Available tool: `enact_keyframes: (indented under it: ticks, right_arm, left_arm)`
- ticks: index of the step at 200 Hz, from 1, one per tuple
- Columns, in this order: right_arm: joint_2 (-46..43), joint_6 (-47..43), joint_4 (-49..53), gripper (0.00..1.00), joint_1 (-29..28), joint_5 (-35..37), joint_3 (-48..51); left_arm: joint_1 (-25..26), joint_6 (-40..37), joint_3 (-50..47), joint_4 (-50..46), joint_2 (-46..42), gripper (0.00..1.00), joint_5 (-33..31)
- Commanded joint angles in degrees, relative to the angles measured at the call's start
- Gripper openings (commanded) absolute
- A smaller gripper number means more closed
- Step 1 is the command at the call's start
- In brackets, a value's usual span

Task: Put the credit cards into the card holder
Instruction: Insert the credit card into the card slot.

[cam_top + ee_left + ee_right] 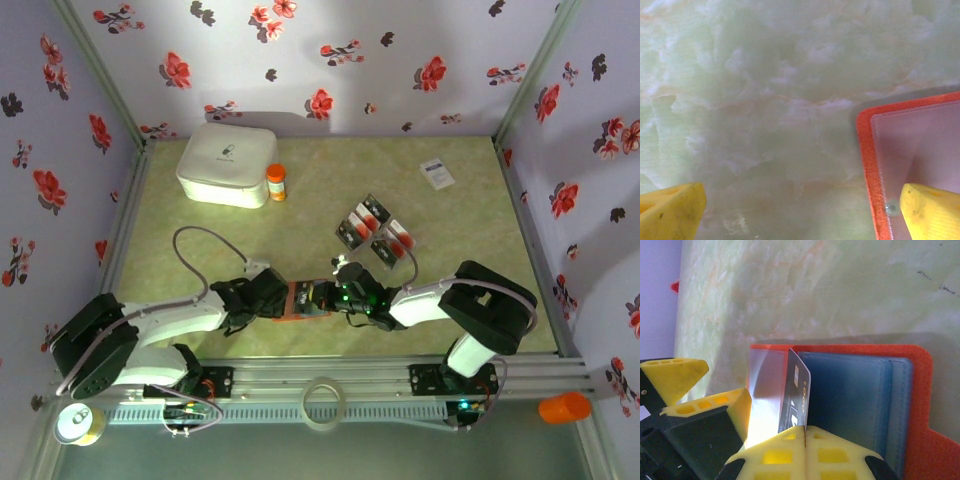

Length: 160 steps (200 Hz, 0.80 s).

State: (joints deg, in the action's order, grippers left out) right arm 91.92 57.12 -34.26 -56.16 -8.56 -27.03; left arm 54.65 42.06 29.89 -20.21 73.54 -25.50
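The card holder [300, 300] lies open near the front of the table, orange-rimmed [850, 348] with a grey-blue inner panel [850, 400] and a clear pocket [920, 145]. My right gripper [805, 432] is shut on one dark credit card [796, 390], which stands on edge over the holder between the clear pocket and the blue panel. My left gripper [800, 215] is open at the holder's left end, with one yellow fingertip [932, 210] over the clear pocket and the other over bare table. Several more credit cards [375, 230] lie in a loose group behind the holder.
A white box [228, 163] and an orange-capped bottle [276, 182] stand at the back left. A white printed card [437, 173] lies at the back right. A tape ring [323, 402] rests on the front rail, between the arm bases.
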Motion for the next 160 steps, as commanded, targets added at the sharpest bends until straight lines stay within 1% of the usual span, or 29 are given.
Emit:
enact_keyframes:
  ticks: [1, 62, 111, 160]
  right_arm:
    - [-0.6, 0.1, 5.0, 0.0, -0.5, 0.2, -0.6]
    - [-0.4, -1.0, 10.6, 0.0, -0.5, -1.9, -3.1]
    - [0.2, -1.4, 14.1, 0.0, -0.4, -2.3, -4.5]
    - [2.5, -1.4, 14.7, 0.0, -0.4, -3.4, -6.0]
  left_arm:
    - [0.4, 1.7, -0.7, -0.1, 1.2, 1.0, -0.8]
    - [0.3, 1.6, -0.8, 1.0, 2.7, 1.0, -0.6]
    - [0.3, 1.5, -1.0, 1.3, 2.9, 1.0, -0.5]
    - [0.3, 1.6, -0.7, 1.0, 2.1, 1.0, -0.4]
